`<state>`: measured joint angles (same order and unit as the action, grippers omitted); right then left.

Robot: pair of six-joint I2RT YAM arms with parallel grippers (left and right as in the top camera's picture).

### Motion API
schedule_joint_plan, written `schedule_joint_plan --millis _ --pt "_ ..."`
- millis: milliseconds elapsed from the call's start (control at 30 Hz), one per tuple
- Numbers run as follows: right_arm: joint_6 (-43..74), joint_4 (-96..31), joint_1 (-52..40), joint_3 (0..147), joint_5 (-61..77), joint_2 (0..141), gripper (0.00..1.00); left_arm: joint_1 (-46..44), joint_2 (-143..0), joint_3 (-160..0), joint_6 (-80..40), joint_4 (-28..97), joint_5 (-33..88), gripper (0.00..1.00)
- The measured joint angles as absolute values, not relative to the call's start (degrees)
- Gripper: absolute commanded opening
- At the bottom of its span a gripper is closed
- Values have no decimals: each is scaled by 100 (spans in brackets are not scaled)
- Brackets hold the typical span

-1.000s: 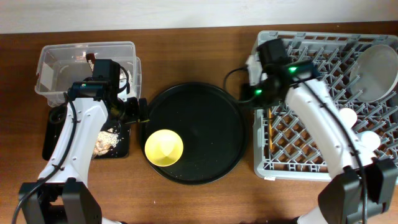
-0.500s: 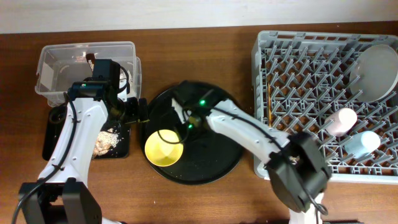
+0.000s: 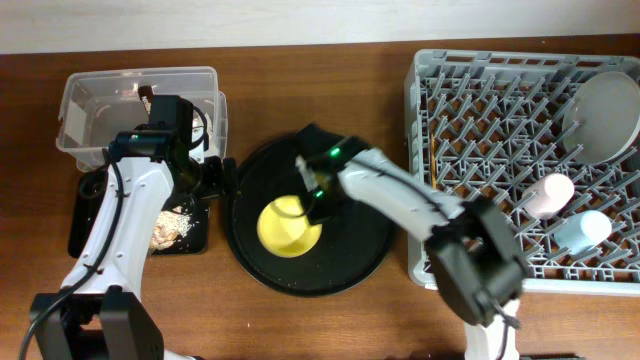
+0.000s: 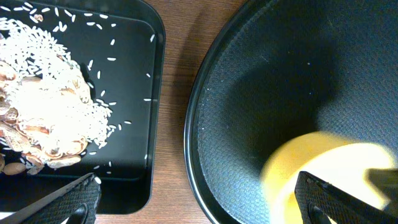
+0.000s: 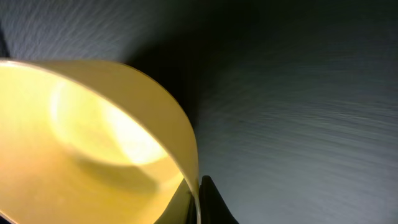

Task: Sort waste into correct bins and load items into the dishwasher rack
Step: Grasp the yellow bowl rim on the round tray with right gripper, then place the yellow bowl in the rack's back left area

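The small yellow bowl (image 3: 288, 228) sits in the lower left of the round black tray (image 3: 355, 265), at the centre of the overhead frame. The right gripper (image 3: 310, 200) is closed on the bowl's upper right rim. In the right wrist view the rim's thin yellow wall (image 5: 93, 143) runs down into the pinch at the bottom edge (image 5: 198, 200), with a dark fingertip (image 5: 214, 208) pressed against its outer side. The bowl is blurred in the left wrist view (image 4: 323, 165), at lower right, so whether it rests flat on the tray cannot be told.

The left gripper (image 3: 218, 180) hangs at the round tray's left edge with its jaws spread wide and nothing between them. Its two fingertips (image 4: 74, 198) stand at opposite bottom corners of its own wrist view.

Just left of it lies the shallow black rectangular tray (image 4: 134, 56), which holds a heap of rice and brownish food scraps (image 4: 43, 118). Above that tray in the overhead frame is the clear plastic tub (image 3: 100, 110).

At the right of the frame the grey dishwasher rack (image 3: 412, 180) holds a pale grey plate (image 3: 600, 115) in its upper right corner. A pink cup (image 3: 550, 192) and a blue cup (image 3: 583, 230) lie below the plate.
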<state>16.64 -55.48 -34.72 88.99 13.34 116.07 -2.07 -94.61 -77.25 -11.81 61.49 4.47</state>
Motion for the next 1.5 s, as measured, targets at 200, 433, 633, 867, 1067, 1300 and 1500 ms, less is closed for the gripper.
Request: schedule_joint_plan --millis 200,433,633,867,1067,1300,1500 --pt "1105 -5743 -2259 8899 132 10016 4 -207 -9461 -7725 -1181 6147 449 100" --pt "792 -5378 -919 8899 -1898 9260 4 -207 -9459 -7725 -1181 6147 449 99" --pt "740 -4637 -27 8899 -3332 9264 4 -207 -9461 -7725 -1184 6130 449 99" --pt "725 -3988 185 8899 -4654 9710 4 -207 -9459 -7725 -1181 6106 449 99" --pt "729 -4001 172 8899 -5035 10862 4 -207 -9459 -7725 -1181 6104 449 99" --pt "755 -3977 -132 8923 -5564 11131 4 -207 -9459 -7725 -1181 6104 449 100" --pt "784 -4198 -307 8949 -5736 11161 4 -207 -9459 -7725 -1184 6104 447 100"
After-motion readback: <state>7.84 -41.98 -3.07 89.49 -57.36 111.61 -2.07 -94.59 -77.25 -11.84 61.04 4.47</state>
